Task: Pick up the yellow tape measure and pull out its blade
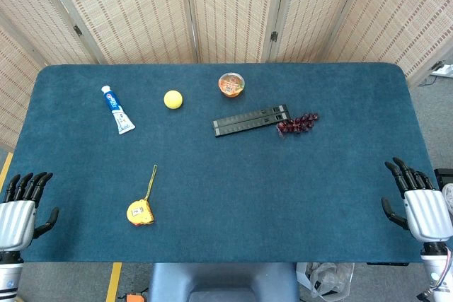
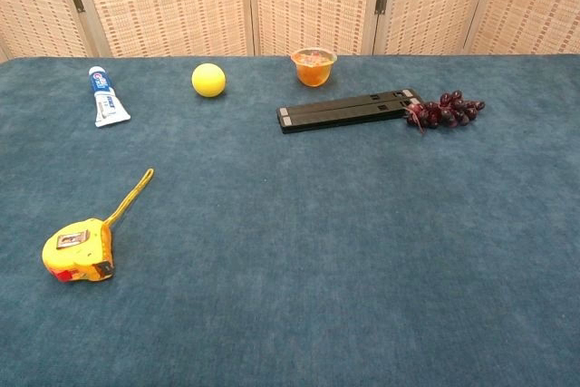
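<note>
The yellow tape measure (image 1: 140,213) (image 2: 78,251) lies flat on the blue table near the front left, its yellow wrist strap (image 1: 151,180) (image 2: 130,195) trailing away toward the back. My left hand (image 1: 21,206) hovers off the table's left front edge, fingers spread, holding nothing, well left of the tape measure. At the right front edge my right hand (image 1: 420,199) is likewise spread and empty. Neither hand shows in the chest view.
A toothpaste tube (image 1: 117,109) (image 2: 106,97) lies at the back left, a yellow ball (image 1: 173,99) (image 2: 208,80) beside it. Further right sit a small cup (image 1: 231,84) (image 2: 314,66), a black folded laptop stand and dark grapes (image 1: 298,123) (image 2: 446,109).
</note>
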